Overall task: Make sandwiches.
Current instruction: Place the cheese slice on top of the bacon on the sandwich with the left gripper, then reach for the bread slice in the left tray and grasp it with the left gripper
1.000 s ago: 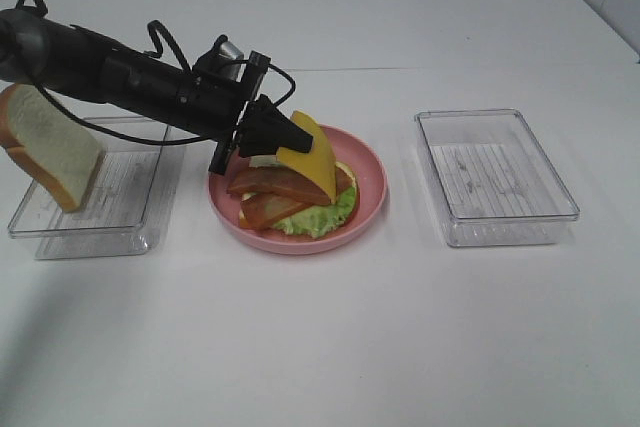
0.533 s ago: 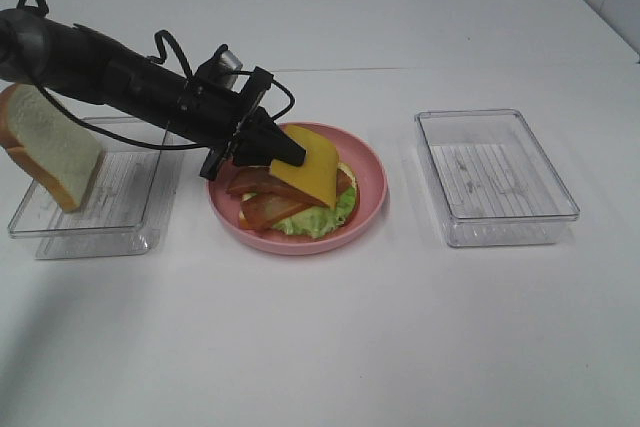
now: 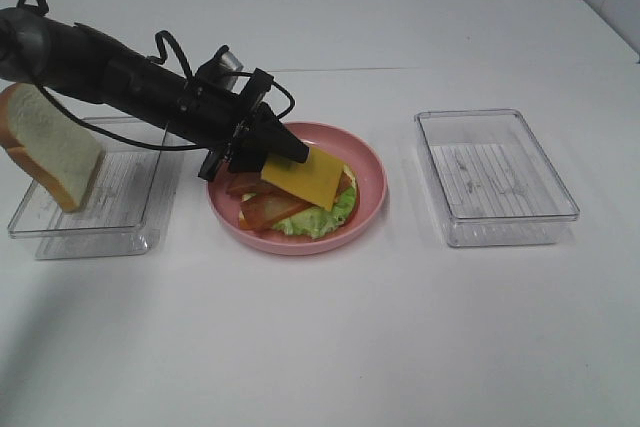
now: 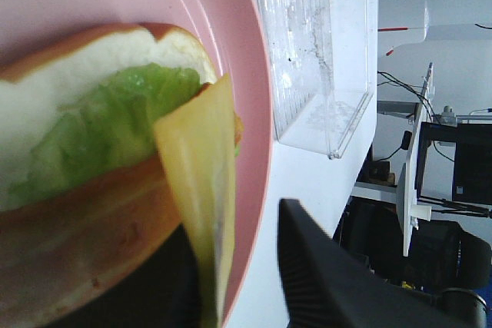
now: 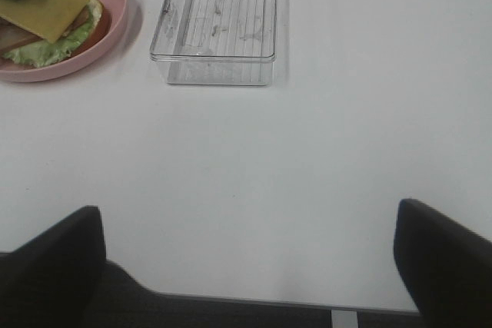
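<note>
Yellow cheese square point(image 3: 302, 177) lies against the tip of the left gripper point(image 3: 288, 150), whose jaws look only partly parted around the slice's upper edge; whether they still pinch it I cannot tell. The slice rests tilted on bacon strips point(image 3: 262, 202) and lettuce point(image 3: 318, 219) on the pink plate point(image 3: 372, 182). To finish well, spread fully, then back out toward ten o'clock without dragging the cheese. The last bread slice point(image 3: 48, 145) waits at nine o'clock. The right gripper point(image 5: 246, 266) hangs wide apart, empty.
</note>
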`<action>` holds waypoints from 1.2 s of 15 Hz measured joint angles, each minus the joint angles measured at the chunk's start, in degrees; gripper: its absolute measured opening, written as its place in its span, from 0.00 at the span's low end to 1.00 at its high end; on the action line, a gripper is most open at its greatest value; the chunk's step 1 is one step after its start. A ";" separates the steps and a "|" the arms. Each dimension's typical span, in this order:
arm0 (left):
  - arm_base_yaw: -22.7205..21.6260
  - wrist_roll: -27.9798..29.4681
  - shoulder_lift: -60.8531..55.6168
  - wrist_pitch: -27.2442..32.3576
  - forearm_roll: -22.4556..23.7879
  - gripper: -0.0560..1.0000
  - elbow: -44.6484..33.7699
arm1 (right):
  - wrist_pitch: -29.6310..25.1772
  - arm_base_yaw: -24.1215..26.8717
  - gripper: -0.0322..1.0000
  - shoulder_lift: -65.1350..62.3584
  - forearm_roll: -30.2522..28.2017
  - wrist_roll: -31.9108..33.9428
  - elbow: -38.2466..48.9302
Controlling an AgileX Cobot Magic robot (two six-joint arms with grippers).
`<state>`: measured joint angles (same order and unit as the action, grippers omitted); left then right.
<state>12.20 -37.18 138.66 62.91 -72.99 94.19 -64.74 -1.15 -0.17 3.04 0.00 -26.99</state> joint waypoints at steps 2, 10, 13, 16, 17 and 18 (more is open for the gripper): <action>-0.57 0.52 -0.11 0.34 -0.06 0.62 0.06 | 0.00 0.00 0.98 0.00 0.00 0.00 0.00; -1.20 21.03 -0.17 6.02 25.67 0.83 17.76 | 0.00 0.00 0.98 0.00 0.00 0.00 0.00; -1.26 29.79 -1.95 6.02 35.70 0.83 26.59 | 0.00 0.00 0.98 0.00 0.00 0.00 0.00; -1.26 38.50 -7.05 6.36 42.91 0.83 28.42 | 0.00 0.00 0.98 0.00 0.00 0.00 0.00; -1.26 40.97 -9.00 6.36 47.56 0.83 28.42 | 0.00 0.00 0.98 0.00 0.00 0.00 0.00; -1.26 44.06 -12.26 6.42 52.71 0.83 27.79 | 0.00 0.00 0.98 0.00 0.00 0.00 0.00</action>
<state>10.94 6.88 126.39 69.33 -20.28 121.98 -64.74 -1.15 -0.17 3.04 0.00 -26.99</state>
